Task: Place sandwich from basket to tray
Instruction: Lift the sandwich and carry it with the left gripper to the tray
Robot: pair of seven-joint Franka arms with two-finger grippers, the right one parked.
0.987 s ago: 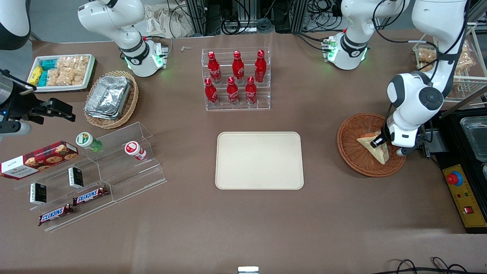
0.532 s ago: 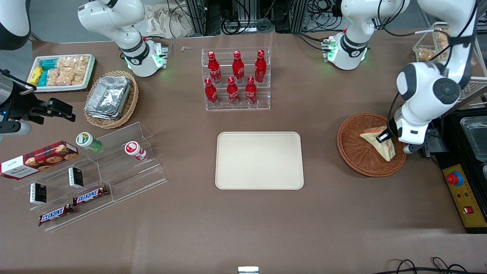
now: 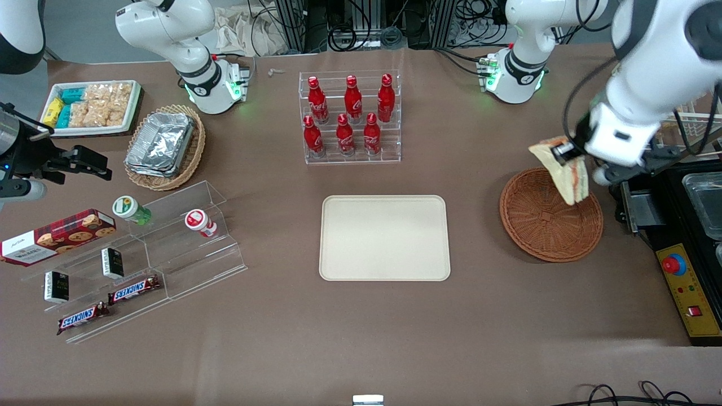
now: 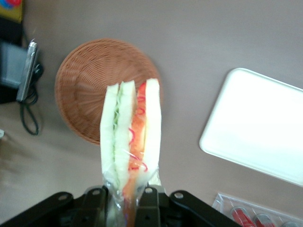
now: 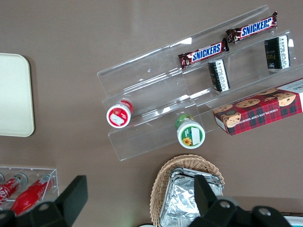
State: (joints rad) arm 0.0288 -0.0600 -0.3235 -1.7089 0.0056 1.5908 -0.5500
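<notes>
Item 1: the left arm's gripper [image 3: 566, 151]. I am seeing it hanging in the air above the round reddish-brown wicker basket [image 3: 536, 225], its fingers [image 4: 147, 204] clamping the triangular white-bread sandwich in clear wrap [image 3: 564, 172] by one corner.

Item 2: that sandwich. I am reading its layers only from the left wrist view [image 4: 131, 142]: red-pink and green filling running between pale slices. From the front, it is hanging over the basket's farther rim.

Item 3: the flat cream-beige rectangular tray [image 3: 385, 237]. It is lying bare beside the basket, toward the parked arm's end of the table.

Item 4: legible print. I am making out "SNICKERS" on two chocolate bars [image 5: 251, 30] and only cookie pictures on a red tartan biscuit box [image 5: 260, 112], both sharper in the right wrist view. The red bottles in the clear rack [image 3: 350, 115] are carrying white script I cannot read.
</notes>
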